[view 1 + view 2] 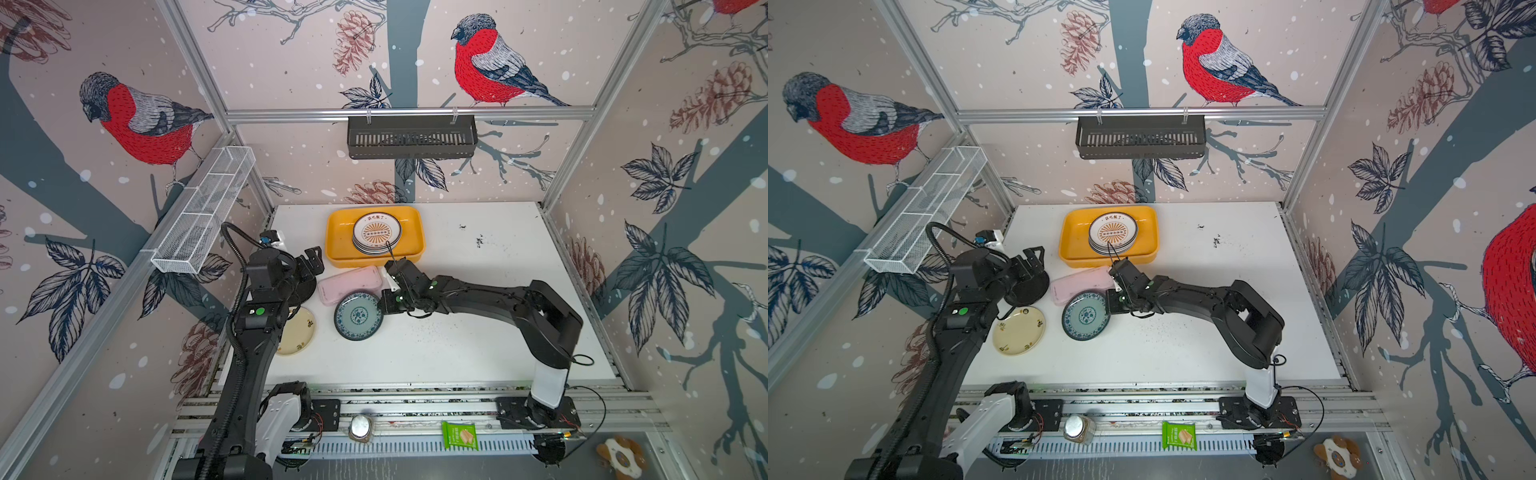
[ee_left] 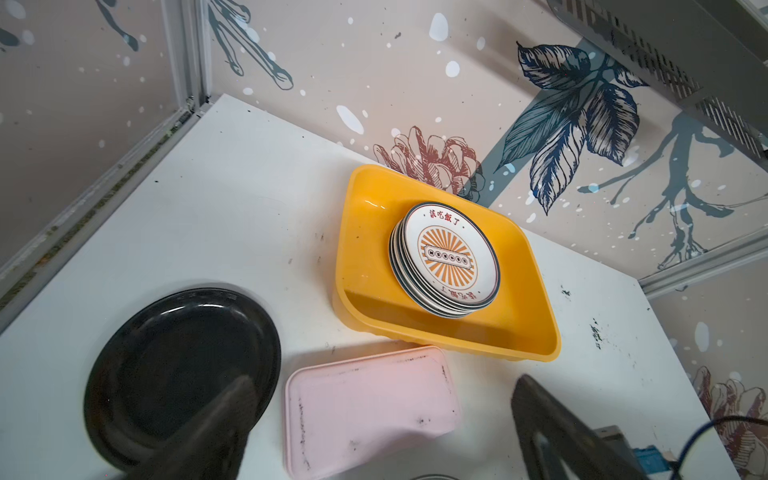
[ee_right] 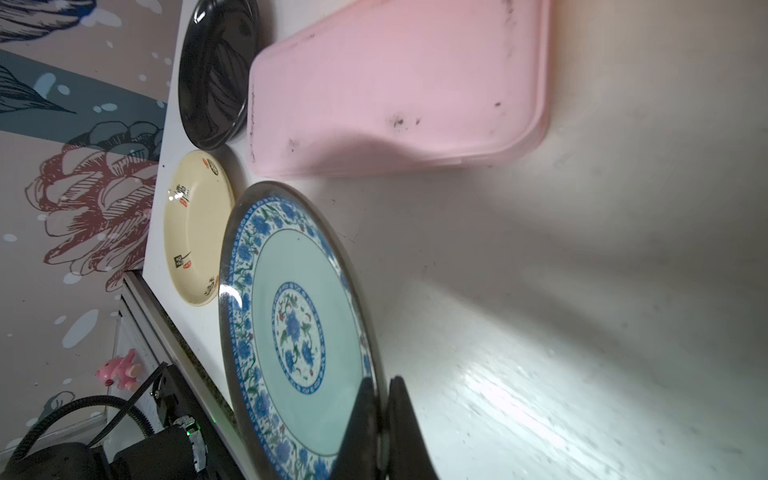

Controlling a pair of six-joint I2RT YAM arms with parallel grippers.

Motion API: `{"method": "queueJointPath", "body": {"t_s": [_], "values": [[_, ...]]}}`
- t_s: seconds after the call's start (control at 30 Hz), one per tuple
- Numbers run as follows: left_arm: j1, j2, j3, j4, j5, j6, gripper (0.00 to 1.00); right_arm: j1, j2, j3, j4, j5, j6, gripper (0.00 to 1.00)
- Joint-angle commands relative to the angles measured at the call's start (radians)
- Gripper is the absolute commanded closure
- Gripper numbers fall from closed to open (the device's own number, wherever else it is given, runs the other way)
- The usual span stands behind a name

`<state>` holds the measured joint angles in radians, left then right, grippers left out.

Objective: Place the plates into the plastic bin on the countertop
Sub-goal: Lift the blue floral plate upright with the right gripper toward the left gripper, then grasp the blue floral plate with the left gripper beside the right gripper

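Bullfinch-and-pinecone wallpaper (image 1: 486, 62) covers every wall; a black slotted rack (image 1: 411, 137) hangs from the aluminium rail (image 1: 291, 114), a white wire basket (image 1: 203, 208) leftward.

Countertop (image 1: 478, 340) holds plastic bin (image 1: 334, 237), pink box (image 1: 349, 284), black plate (image 2: 178, 365), cream plate (image 1: 1019, 330), teal plate (image 1: 358, 316).

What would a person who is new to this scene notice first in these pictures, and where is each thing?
First, the bright yellow plastic bin at the back of the countertop, holding a stack of sunburst plates. Then the right gripper, shut on the rim of the teal plate, which lies next to the pink box. The big red birds above the scene also catch the eye.
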<state>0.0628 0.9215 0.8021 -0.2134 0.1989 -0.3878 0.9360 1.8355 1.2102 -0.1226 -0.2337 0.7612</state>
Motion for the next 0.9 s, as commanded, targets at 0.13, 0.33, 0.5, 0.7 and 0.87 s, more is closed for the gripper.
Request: {"method": "queueJointPath", "body": {"t_s": [0.13,0.33,0.5,0.7,0.87], "values": [[0.002,0.144,0.008,0.133,0.322,-0.008,0.04,-0.068,-0.165,-0.119,0.118,0.051,0.033,0.99],[0.0,0.227,-0.013,0.266,0.594,-0.064,0.04,-0.133,-0.294,-0.222,0.264,0.034,0.07,0.98],[-0.041,0.239,-0.024,0.333,0.728,-0.078,0.04,-0.188,-0.356,-0.269,0.339,0.036,0.099,0.99],[-0.118,0.28,0.014,0.247,0.76,-0.017,0.07,-0.221,-0.388,-0.279,0.347,0.033,0.1,0.99],[-0.12,0.307,0.018,0.234,0.744,-0.027,0.17,-0.222,-0.414,-0.289,0.363,0.048,0.108,0.99]]}}
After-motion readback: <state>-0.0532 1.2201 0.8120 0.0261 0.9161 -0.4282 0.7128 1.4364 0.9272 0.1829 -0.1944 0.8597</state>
